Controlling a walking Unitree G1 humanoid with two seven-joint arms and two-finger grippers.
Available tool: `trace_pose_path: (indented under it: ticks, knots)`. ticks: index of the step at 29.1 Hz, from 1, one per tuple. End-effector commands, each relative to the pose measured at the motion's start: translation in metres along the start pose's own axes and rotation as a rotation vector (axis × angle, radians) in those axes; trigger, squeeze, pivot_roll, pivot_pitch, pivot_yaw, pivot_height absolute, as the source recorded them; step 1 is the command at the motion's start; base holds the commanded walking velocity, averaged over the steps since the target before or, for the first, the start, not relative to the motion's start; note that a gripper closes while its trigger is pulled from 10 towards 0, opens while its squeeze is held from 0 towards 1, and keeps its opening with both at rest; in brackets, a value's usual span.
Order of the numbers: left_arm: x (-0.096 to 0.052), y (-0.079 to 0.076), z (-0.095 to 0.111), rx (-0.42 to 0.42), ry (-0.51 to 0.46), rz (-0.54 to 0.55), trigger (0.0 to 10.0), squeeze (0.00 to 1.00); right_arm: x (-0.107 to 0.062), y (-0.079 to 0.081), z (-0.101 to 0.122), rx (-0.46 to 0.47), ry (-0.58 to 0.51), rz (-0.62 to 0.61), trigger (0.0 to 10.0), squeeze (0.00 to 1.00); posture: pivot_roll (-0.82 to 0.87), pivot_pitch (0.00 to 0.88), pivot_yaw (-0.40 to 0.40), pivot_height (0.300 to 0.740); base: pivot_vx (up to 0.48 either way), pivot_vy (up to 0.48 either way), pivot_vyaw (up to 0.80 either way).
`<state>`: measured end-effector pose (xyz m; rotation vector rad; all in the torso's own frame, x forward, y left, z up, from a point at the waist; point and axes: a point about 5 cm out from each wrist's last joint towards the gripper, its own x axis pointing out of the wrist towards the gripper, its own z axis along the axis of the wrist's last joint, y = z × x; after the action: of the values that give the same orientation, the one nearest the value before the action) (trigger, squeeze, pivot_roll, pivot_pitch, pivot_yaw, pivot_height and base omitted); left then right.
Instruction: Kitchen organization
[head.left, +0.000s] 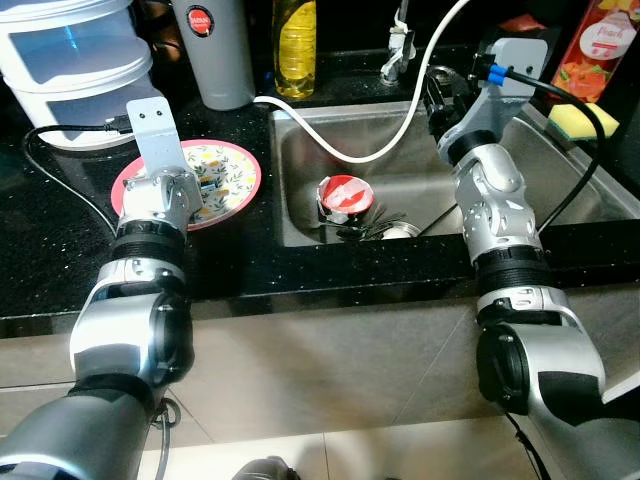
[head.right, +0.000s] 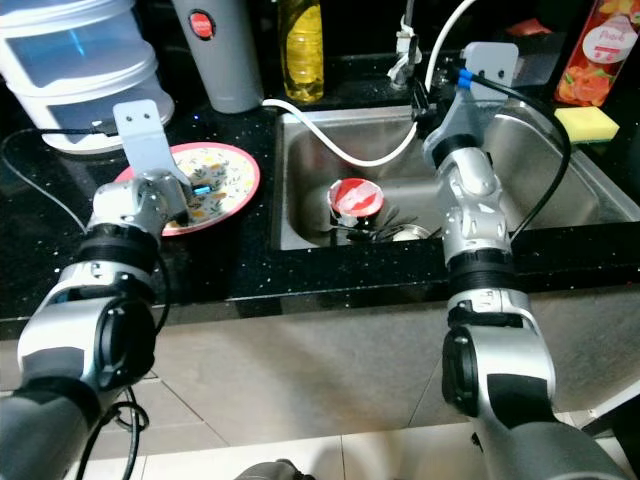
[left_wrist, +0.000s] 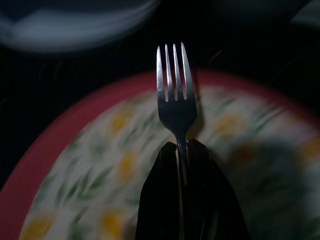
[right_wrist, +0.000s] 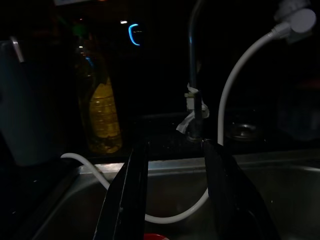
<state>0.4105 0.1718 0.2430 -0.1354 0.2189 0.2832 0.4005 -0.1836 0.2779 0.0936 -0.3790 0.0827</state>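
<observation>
My left gripper (left_wrist: 182, 165) pinches a silver metal fork (left_wrist: 174, 90) over the red-rimmed floral plate (head.left: 235, 185); my right gripper (right_wrist: 172, 195) hangs wide above the steel sink (head.left: 400, 135), where dishes remain to sort.

A silver four-tined fork (left_wrist: 176, 95) was clamped by its handle between the black fingers of the left hand (left_wrist: 186, 150), tines pointing away from the wrist, held over a round plate (head.left: 236, 170); the plate had a red rim and a white centre with yellow and green flowers, and it lay flat on the black desk (head.left: 60, 250) just beside the sink's (head.left: 560, 170) left edge; inside the sink lay a red-and-white round lid (head.left: 344, 193) with some cutlery (head.left: 385, 226) just beside it.
</observation>
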Motion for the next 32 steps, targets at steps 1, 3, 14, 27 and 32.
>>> trace_pose_path:
  ticks: [1, 3, 14, 27, 32]
  knots:
    - [-0.020, -0.023, 0.051, 0.014, -0.268, -0.145, 10.0, 0.00, 0.005, 0.006, 0.002, 0.014, 0.006, 0.021, 10.0, 0.00, 0.24, 0.027, 0.040, 0.740, 0.000, 0.000, 0.00]
    - [-0.030, -0.037, 0.062, 0.033, -0.323, -0.241, 10.0, 0.00, 0.007, 0.010, 0.004, 0.012, -0.001, 0.035, 10.0, 0.00, 0.24, 0.026, 0.043, 0.740, 0.000, 0.000, 0.00]
    - [-0.062, -0.145, 0.010, 0.303, -0.137, -0.739, 10.0, 0.00, 0.005, 0.006, 0.008, -0.040, -0.022, 0.009, 10.0, 0.00, 0.18, 0.038, 0.068, 0.740, 0.000, 0.000, 0.00]
    - [-0.053, -0.120, 0.009, 0.286, -0.239, -0.678, 10.0, 0.00, -0.012, -0.021, -0.002, -0.185, 0.026, -0.045, 10.0, 0.00, 0.16, 0.034, 0.082, 0.740, 0.000, 0.000, 0.00]
    - [-0.061, -0.071, 0.057, 0.134, -0.521, -0.546, 10.0, 0.00, -0.006, -0.009, -0.002, -0.143, 0.019, -0.022, 10.0, 0.00, 0.18, 0.030, 0.049, 0.740, 0.000, 0.000, 0.00]
